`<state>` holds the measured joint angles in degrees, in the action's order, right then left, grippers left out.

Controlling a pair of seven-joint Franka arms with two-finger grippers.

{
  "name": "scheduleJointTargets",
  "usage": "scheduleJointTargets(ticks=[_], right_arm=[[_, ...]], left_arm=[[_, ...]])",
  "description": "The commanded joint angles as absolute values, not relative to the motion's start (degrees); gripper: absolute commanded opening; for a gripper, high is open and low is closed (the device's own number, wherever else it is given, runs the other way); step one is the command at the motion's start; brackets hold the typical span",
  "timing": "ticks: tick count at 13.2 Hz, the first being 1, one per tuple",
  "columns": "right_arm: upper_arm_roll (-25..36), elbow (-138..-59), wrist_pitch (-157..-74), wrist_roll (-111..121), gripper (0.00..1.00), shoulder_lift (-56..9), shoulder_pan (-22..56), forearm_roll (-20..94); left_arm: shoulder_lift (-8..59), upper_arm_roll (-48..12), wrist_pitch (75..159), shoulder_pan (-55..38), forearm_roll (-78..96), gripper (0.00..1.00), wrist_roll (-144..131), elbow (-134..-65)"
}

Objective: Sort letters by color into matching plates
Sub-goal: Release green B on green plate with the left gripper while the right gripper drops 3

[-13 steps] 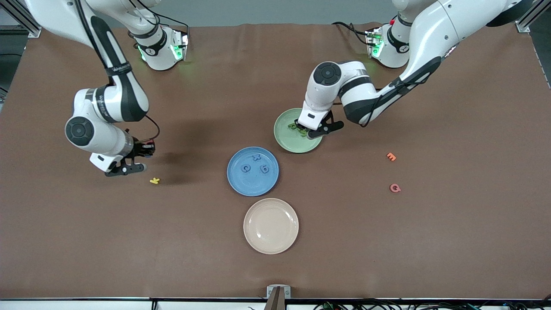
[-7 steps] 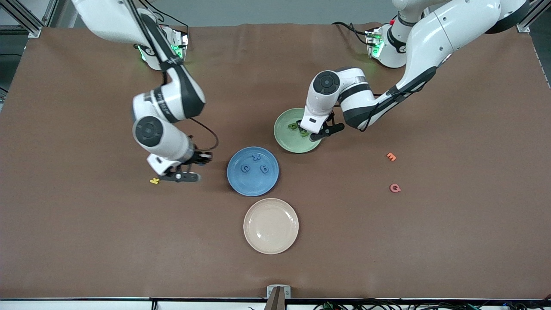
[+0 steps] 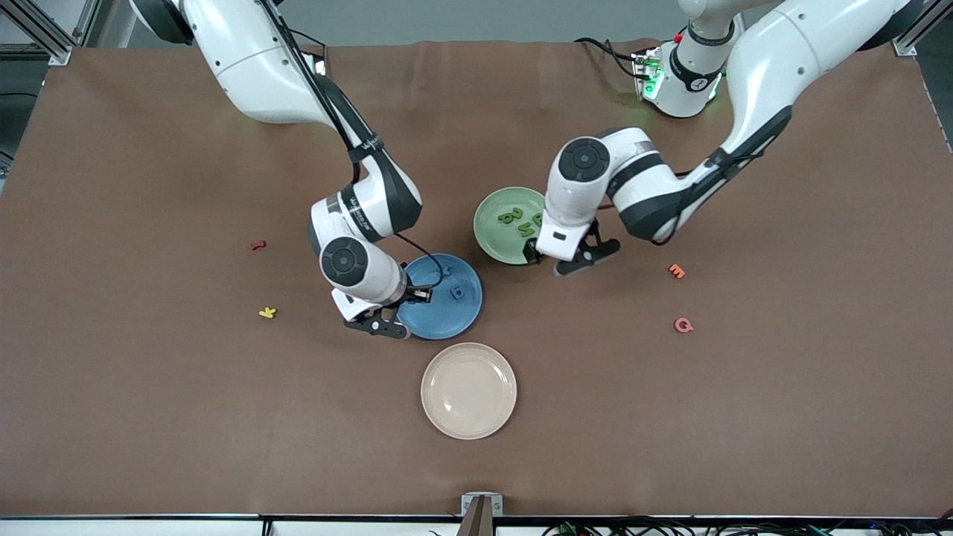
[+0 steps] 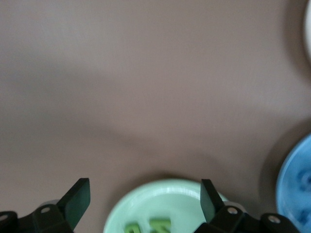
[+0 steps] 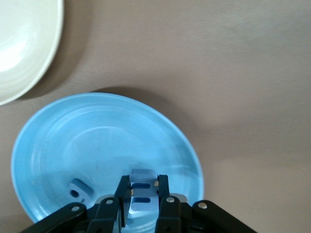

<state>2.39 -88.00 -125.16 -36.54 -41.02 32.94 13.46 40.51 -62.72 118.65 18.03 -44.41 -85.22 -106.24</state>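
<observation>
From the front, I see the green plate (image 3: 508, 224) with green letters (image 3: 521, 221) lying in it; I count about four, so that colour looks finished. The blue plate (image 3: 447, 296) shows two blue letters (image 3: 457, 293); my right arm covers the rest. My left gripper (image 3: 567, 258) hangs at the green plate's edge nearest the camera. My right gripper (image 3: 387, 316) is over the blue plate's rim.

In the left wrist view, the fingers (image 4: 77, 200) stand wide with nothing between them.

In the right wrist view, the right gripper (image 5: 142, 196) pinches a light blue letter (image 5: 141, 195) above the blue plate (image 5: 63, 141). Letters of other colours still lie on the table.
</observation>
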Motion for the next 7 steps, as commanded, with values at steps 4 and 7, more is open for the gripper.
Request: scheduleJointTargets(ticks=[4,7], right_arm=[[3.1,-82.9,-127.9,-38.7,0.16,-45.8,35.9,14.4],[3.2,-82.9,-130.0,-39.4,0.17,-46.8,36.7,14.0]], left_arm=[[39.6,-56.3,113.9,17.5,-44.1,1.00,-70.1,-96.2],[39.6,-52.0,113.8,17.5,-43.9,1.00,-60.6,-91.5]])
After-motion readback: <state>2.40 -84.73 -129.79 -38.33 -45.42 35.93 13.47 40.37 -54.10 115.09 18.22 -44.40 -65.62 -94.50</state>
